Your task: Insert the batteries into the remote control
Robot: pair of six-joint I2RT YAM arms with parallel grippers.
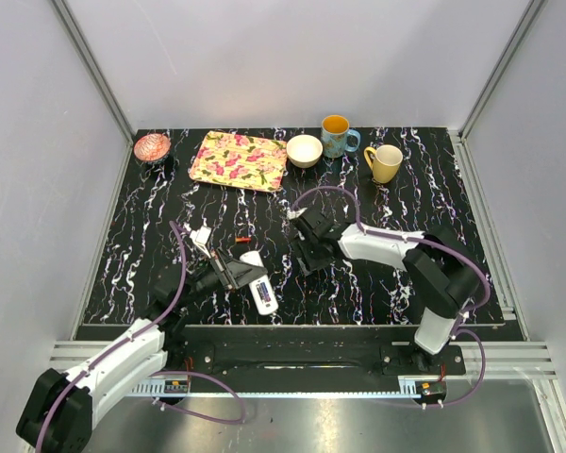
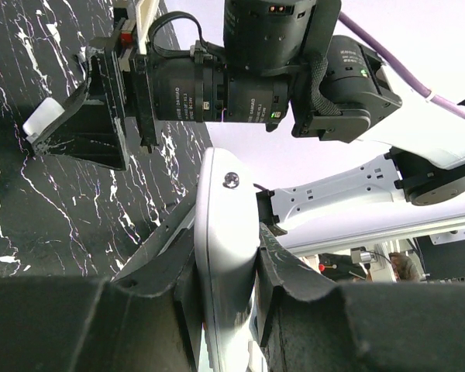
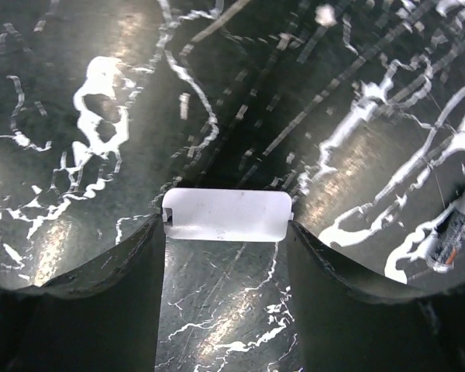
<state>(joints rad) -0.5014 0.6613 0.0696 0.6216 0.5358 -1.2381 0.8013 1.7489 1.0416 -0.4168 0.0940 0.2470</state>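
My left gripper (image 1: pixel 241 276) is shut on the slim white remote control (image 1: pixel 261 291), near the table's front left. In the left wrist view the remote (image 2: pixel 226 194) stands on edge between the two fingers (image 2: pixel 159 263) of the left gripper (image 2: pixel 226 232). My right gripper (image 1: pixel 307 250) is at mid-table, shut on a small white rectangular cover piece (image 3: pixel 226 215), which spans the gap between the fingers of the right gripper (image 3: pixel 226 230). The cover also shows in the left wrist view (image 2: pixel 43 120). A battery with an orange end (image 1: pixel 242 241) lies on the table between the grippers; it also shows in the right wrist view (image 3: pixel 456 231).
Along the back edge stand a pink bowl (image 1: pixel 152 147), a floral tray (image 1: pixel 238 160), a white bowl (image 1: pixel 304 150), a blue mug (image 1: pixel 337 136) and a yellow mug (image 1: pixel 385 162). The table is black marble-patterned (image 1: pixel 406 198). Grey walls close in the sides.
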